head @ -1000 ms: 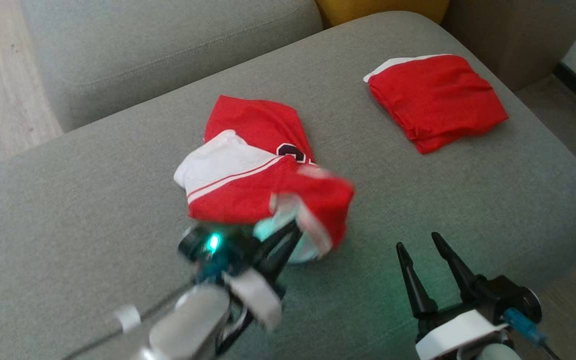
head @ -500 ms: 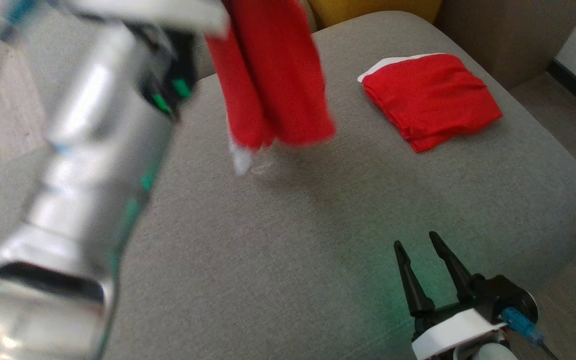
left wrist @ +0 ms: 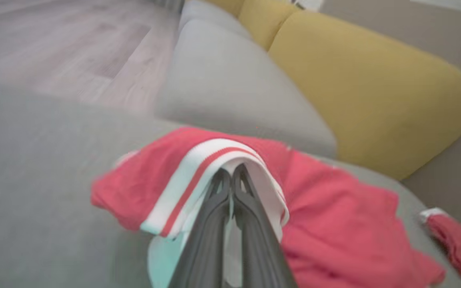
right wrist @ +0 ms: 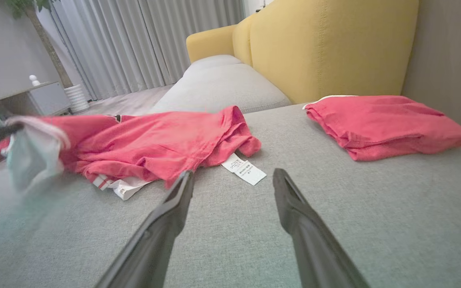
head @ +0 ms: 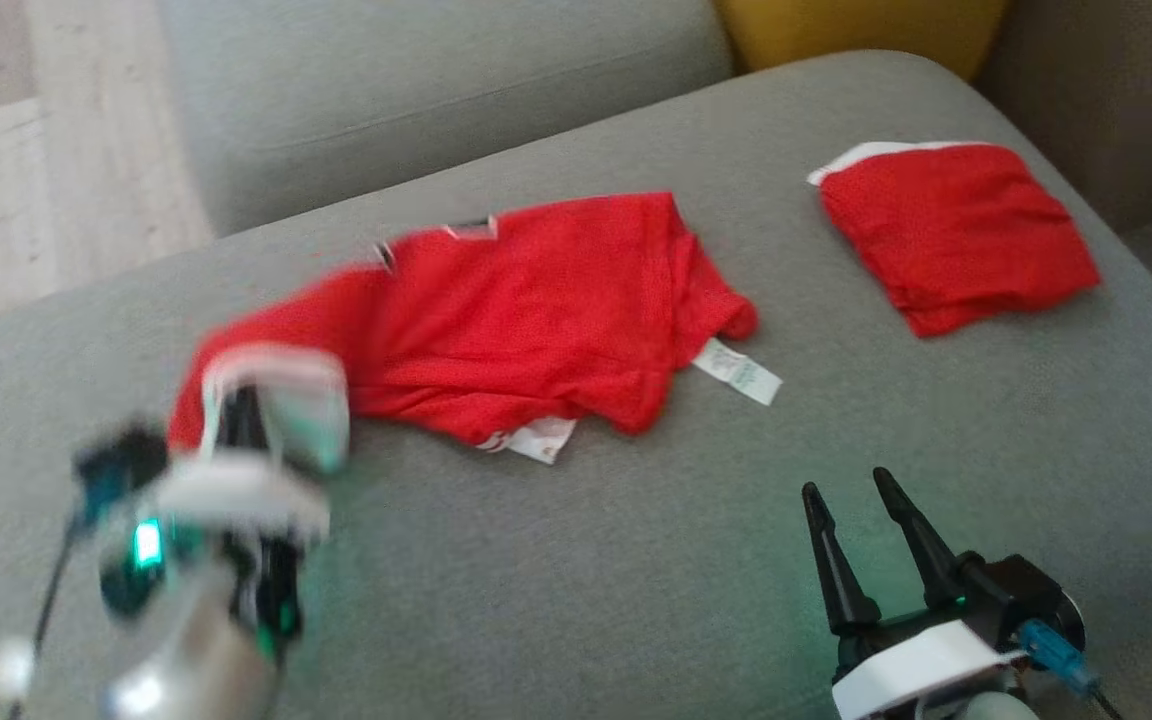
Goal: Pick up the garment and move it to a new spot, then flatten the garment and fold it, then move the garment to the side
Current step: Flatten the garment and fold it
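We find the garment (head: 536, 300), a red jersey w/ white trim, lying spread and rumpled across the middle of the grey sofa seat (head: 636, 570), its long axis running left-right in the head view. Its white care label (head: 736, 372) lies flat on the seat, just beside the garment's right end. A white hem piece (head: 534, 440) w/ red striping pokes out from under the near edge.

L gripper (left wrist: 230, 176): jaws closed tight, fingers pressed together, pinching the garment's white band (left wrist: 190, 180) w/ red stripe at the left end. The band drapes over the fingertips. That end appears raised off the seat; the rest lies on it. This gripper is motion-blurred in the head view, so we can't read finer detail there.

R gripper (head: 846, 485): jaws spread wide, nothing between them. It hovers low over bare seat at lower right, on the near side of the garment and apart from it, fingers pointing roughly toward the label.

A second red item (head: 956, 235), folded, sits at the seat's far right, well apart from the garment. Behind it all we note a grey cushion (head: 416, 100) and a yellow backrest (right wrist: 326, 48), w/ wood floor (head: 36, 150) at far left.
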Available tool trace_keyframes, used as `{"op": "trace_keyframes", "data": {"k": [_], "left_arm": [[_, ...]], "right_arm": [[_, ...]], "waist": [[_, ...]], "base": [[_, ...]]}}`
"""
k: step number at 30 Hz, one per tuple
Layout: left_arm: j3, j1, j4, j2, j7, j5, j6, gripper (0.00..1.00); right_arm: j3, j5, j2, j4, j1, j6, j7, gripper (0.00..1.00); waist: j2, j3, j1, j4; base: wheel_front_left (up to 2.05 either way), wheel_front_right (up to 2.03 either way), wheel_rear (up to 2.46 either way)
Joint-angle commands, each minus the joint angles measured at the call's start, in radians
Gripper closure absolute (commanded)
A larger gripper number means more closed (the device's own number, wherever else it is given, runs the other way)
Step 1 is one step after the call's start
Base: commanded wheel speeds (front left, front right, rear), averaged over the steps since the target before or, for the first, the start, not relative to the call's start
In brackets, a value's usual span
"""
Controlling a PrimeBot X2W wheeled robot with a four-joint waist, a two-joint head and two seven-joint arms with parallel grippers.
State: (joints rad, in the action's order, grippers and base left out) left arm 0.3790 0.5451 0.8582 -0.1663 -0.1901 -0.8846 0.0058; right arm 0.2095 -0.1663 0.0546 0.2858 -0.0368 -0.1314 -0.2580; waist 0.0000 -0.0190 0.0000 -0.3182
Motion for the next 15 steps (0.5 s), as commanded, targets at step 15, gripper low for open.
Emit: {"op": "trace_keyframes", "data": {"k": [15], "left_arm": [[0.01,-0.409,-0.589,-0.015,-0.014,0.085,0.056,1.0]], "right_arm": [[0.036,0.032,-0.004,-0.023,-0.022,0.001,-0.004,0.0]], "waist": [[0.0,0.001,0.0,0.199]], "base": [[0.0,0.0,0.0]]}}
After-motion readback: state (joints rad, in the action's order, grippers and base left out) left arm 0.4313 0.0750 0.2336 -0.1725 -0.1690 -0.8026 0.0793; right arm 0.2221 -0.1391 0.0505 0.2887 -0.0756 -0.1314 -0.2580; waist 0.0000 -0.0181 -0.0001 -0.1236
